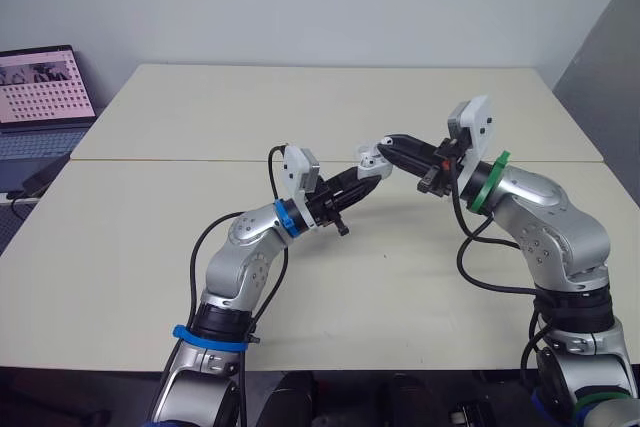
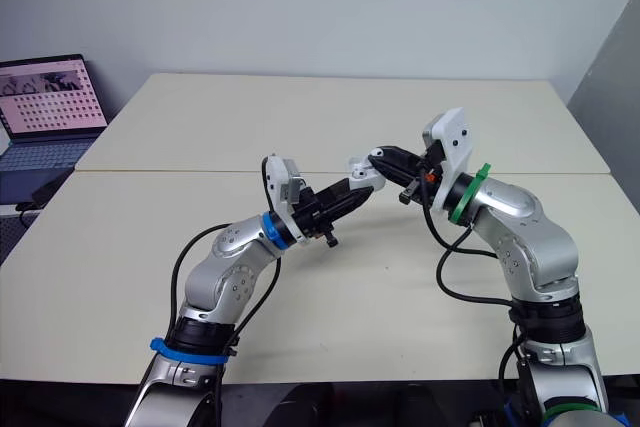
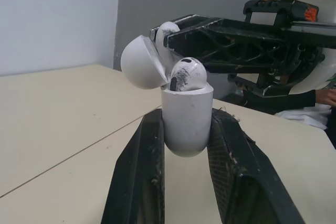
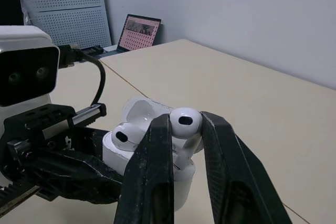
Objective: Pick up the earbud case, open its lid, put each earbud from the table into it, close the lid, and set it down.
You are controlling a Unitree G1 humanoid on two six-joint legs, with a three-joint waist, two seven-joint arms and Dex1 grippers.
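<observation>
Bright even indoor light, soft sheen on earbud case [image 3: 186, 121], table [image 1: 150, 247] evenly lit

Silver jointed arms [image 1: 240, 252] are ending in the black-fingered left gripper [image 1: 372, 169] and right gripper [image 1: 386, 143], a blue ring [image 1: 288, 215] and a green ring [image 1: 487, 182] circling their wrists, black cables [image 1: 198, 252] looping alongside.

Two beige tabletops [image 1: 120, 267] meet along a seam [image 1: 180, 160].
</observation>
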